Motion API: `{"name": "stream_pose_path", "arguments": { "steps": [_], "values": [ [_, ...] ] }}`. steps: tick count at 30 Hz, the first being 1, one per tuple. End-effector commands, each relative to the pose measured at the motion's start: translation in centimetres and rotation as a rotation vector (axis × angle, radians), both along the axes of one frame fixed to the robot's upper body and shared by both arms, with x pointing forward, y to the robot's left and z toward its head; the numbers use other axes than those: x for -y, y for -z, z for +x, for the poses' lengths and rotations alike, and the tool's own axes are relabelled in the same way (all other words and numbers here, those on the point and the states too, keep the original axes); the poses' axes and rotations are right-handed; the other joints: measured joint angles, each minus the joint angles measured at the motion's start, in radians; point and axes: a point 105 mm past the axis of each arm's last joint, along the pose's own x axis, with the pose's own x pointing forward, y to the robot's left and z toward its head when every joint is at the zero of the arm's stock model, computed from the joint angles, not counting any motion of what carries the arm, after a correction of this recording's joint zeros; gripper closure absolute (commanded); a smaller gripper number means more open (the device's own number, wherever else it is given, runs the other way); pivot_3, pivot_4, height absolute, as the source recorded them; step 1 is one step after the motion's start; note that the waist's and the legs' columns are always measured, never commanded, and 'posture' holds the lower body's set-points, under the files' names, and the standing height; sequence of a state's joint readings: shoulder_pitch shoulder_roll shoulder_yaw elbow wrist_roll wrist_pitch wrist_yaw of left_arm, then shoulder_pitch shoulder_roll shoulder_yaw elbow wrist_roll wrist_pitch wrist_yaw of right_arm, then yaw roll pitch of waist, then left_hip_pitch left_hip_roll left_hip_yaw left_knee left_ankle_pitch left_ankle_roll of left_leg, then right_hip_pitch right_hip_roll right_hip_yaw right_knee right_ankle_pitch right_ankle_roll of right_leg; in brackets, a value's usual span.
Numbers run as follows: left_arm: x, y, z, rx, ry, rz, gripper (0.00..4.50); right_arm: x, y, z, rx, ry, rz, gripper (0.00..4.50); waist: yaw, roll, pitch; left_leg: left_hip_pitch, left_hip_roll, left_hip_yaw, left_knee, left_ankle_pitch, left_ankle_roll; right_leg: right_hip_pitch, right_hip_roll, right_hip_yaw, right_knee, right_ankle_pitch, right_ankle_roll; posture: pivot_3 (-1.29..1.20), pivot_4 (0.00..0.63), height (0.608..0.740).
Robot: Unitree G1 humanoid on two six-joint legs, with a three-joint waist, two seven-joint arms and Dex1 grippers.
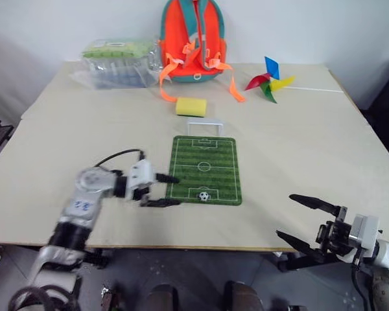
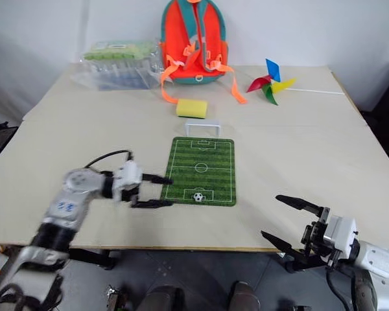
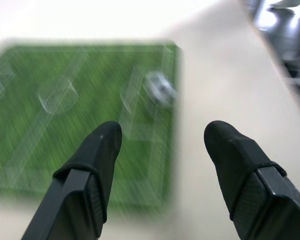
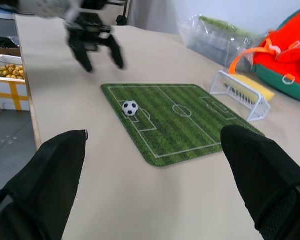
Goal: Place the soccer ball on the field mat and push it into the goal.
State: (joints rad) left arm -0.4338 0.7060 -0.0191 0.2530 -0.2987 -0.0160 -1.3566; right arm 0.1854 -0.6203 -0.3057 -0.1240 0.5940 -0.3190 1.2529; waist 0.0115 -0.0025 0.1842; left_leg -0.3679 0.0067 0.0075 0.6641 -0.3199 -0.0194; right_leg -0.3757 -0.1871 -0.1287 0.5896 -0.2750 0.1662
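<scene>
Head views: field mat (image 1: 204, 170), flat green rectangle with rounded corners, light and dark stripes, white pitch lines, lying on a pale matte table (image 1: 298, 149). Soccer ball (image 1: 203, 194), tiny white sphere with black patches, sits on the mat's near penalty area. Goal (image 1: 204, 126), white wire-like frame, stands at the mat's far edge; yellow sponge block (image 1: 191, 107) behind it. Left gripper (image 1: 163, 190), black fingers spread, empty, at the mat's near-left corner, ball just beside it. Right gripper (image 1: 301, 220), fingers wide apart, empty, over the table by its near edge, well apart from the ball.

Left wrist view: both fingers (image 3: 97, 160) parted over the mat's edge; ball (image 3: 160, 88) beyond them, untouched.

Right wrist view: fingers (image 4: 50, 175) wide, nothing between; ball (image 4: 130, 108) on the mat ahead, netted goal (image 4: 240, 95) farther on.
</scene>
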Motion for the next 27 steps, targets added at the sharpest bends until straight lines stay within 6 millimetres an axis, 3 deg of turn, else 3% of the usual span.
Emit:
{"name": "stream_pose_path", "arguments": {
  "steps": [1,4,12,14,18,22,27],
  "values": [
    [0.0,-1.1,-2.0,0.002,0.077,-0.059,1.39,-0.2,-1.1,0.0,0.044,-0.020,0.011,0.00,0.010,0.000,0.000,0.000,0.000,0.000,0.000,0.000,0.000,0.000,0.000,0.000,0.000,0.000,0.000,0.00,0.150,0.740],
    [0.5,-0.7,-3.4,-0.038,0.104,-0.112,2.02,-0.2,-1.4,0.0,0.056,-0.023,0.017,0.00,0.020,0.000,0.000,-0.001,0.000,0.000,0.002,-0.001,0.001,0.001,0.000,0.001,0.000,0.000,-0.001,0.00,0.150,0.740],
    [5.1,1.5,-5.1,-0.094,0.180,-0.177,4.49,-0.5,-1.2,-0.6,0.043,-0.056,-0.002,0.00,0.014,0.001,0.000,0.000,0.002,0.002,0.002,-0.002,0.000,0.000,0.002,0.001,0.000,0.001,-0.001,0.00,0.150,0.740],
    [6.2,1.8,-4.7,-0.091,0.175,-0.186,4.49,-0.3,-1.1,-0.7,0.035,-0.055,-0.007,0.00,0.014,0.001,0.000,0.000,0.003,0.003,0.002,-0.002,0.000,0.000,0.003,0.002,0.000,0.001,-0.001,0.00,0.150,0.740],
    [10.2,2.5,-2.0,-0.094,0.129,-0.206,4.49,1.5,-0.2,-1.3,-0.014,0.008,-0.040,0.00,0.028,0.001,0.000,0.000,0.003,0.003,0.004,-0.002,0.000,0.000,0.003,0.002,0.000,0.001,-0.002,0.00,0.150,0.740],
    [11.9,1.8,-0.4,-0.082,0.105,-0.228,4.49,2.5,0.3,-1.8,-0.032,0.061,-0.047,0.00,0.032,0.001,0.000,0.000,0.003,0.004,0.005,-0.002,0.000,0.000,0.003,0.003,0.000,0.002,-0.001,0.00,0.150,0.740],
    [12.9,1.4,1.2,-0.057,0.083,-0.228,4.49,2.2,0.4,-2.2,-0.028,0.092,-0.034,0.00,0.016,0.001,0.000,0.000,0.003,0.005,0.004,-0.002,0.000,0.000,0.004,0.003,-0.001,0.002,-0.002,0.00,0.150,0.740]
  ]
}}
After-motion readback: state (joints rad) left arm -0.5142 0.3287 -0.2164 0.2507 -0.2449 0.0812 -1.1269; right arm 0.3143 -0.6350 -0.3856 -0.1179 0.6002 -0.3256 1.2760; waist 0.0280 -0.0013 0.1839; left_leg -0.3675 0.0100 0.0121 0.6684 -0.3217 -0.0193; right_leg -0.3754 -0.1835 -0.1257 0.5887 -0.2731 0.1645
